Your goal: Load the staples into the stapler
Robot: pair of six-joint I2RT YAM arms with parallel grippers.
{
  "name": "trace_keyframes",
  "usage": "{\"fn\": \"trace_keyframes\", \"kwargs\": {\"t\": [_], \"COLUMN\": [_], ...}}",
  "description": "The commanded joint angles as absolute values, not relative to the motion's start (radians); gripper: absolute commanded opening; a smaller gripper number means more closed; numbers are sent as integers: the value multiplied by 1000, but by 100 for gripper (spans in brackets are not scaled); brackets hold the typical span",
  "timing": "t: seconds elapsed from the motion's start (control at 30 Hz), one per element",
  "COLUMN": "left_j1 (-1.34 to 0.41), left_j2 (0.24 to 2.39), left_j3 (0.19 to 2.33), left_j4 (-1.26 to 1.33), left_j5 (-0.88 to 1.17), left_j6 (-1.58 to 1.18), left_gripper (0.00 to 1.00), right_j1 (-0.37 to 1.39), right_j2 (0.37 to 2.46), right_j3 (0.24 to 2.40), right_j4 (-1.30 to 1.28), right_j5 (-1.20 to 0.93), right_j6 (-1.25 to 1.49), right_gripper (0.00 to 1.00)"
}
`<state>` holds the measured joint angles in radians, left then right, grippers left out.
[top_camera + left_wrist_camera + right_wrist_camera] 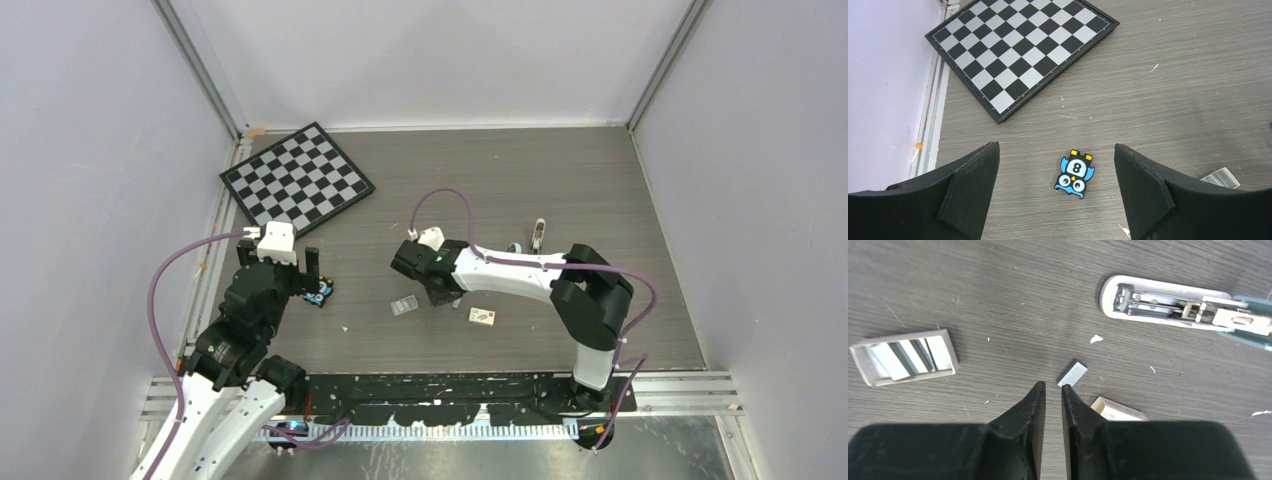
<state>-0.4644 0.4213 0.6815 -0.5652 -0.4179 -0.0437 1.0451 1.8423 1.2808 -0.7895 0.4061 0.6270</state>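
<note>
While staples (1072,374) lie as a ribbed grey block, right pincer (1053,387) barely parted, empty, left pincer (1057,150) wide, empty.

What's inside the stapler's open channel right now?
Only bare metal rail and pusher show inside the stapler; its rear runs under the teal top, hidden. The staples lie on the table, outside.

The table (998,290) looked like matt grey wood grain, lightly scuffed. At two o'clock in the right wrist view, the stapler (1168,302) showed smooth white plastic around bright bare metal. The staples (1072,374) were ribbed, dull silvery metal. The right gripper (1053,388) had matt black, slightly grainy fingers.
</note>
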Motion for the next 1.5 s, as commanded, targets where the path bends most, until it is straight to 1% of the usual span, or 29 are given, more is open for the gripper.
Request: {"fn": "trace_keyframes", "kwargs": {"t": [0.0,0.17,0.33,0.5,0.6,0.93,1.47], "left_j1": [-462,-463,-463,-463,-463,-462,-463], "left_j2": [419,414,399,385,384,379,387], "left_j3": [681,681,680,676,677,675,675], "left_j4": [-514,-513,-513,-511,-512,-511,-510], "left_j5": [-404,-395,-382,-363,-361,-364,-365], "left_j6": [-41,-42,-44,-48,-49,-48,-47], "left_gripper": [85,85,85,85,85,85,85], "right_j1": [1014,1001,991,970,963,936,932], "right_j2": [1746,1721,1744,1733,1725,1717,1733], "right_j3": [1266,1246,1254,1178,1143,1094,1118], "right_j4": [-784,-791,-878,-827,-778,-712,-716], "right_j5": [456,474,550,525,519,484,453], "right_j6": [774,958,1173,1287,1315,1330,1304], "right_gripper": [25,31,32,33,35,35,35]}}
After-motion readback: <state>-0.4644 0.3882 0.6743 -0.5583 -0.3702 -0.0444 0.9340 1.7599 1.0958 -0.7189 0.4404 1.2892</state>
